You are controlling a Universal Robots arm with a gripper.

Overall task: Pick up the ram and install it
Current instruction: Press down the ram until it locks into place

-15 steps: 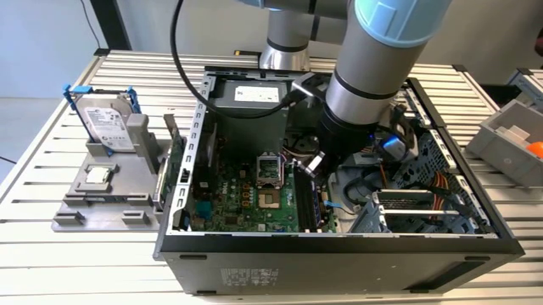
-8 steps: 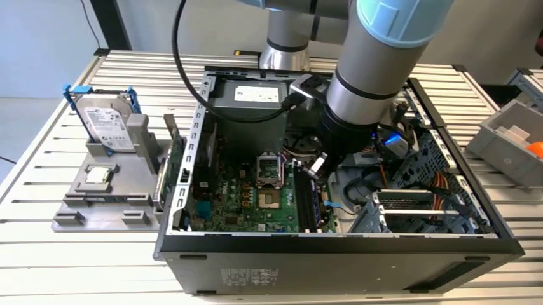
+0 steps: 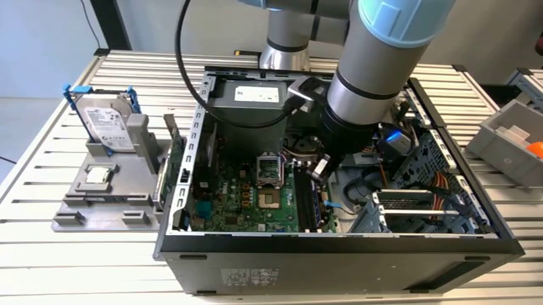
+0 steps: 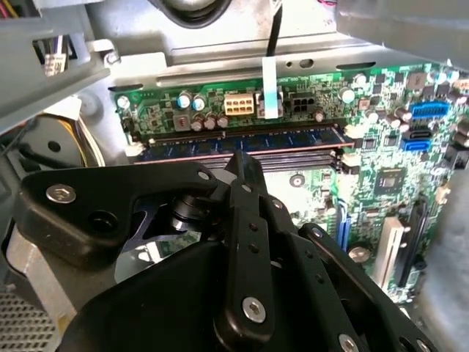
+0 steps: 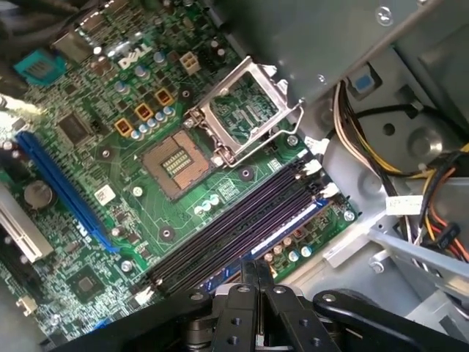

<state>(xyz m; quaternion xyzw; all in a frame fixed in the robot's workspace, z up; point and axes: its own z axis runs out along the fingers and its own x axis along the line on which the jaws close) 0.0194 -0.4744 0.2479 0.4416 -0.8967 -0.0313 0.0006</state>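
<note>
Inside the open computer case [image 3: 339,244] on the slatted table [image 3: 51,267], our gripper [image 4: 245,165], fingers closed together and holding nothing, presses the ram [image 4: 242,139] at twelve o'clock; we should push straight, evenly.

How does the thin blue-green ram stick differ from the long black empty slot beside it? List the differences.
The thin blue-green ram stick is coloured, with a row of dark chips; the long black empty slot is plain. The ram stick stands seated along the board's edge; the empty slot holds nothing. Both run parallel, alike in length, on the green motherboard.
</note>
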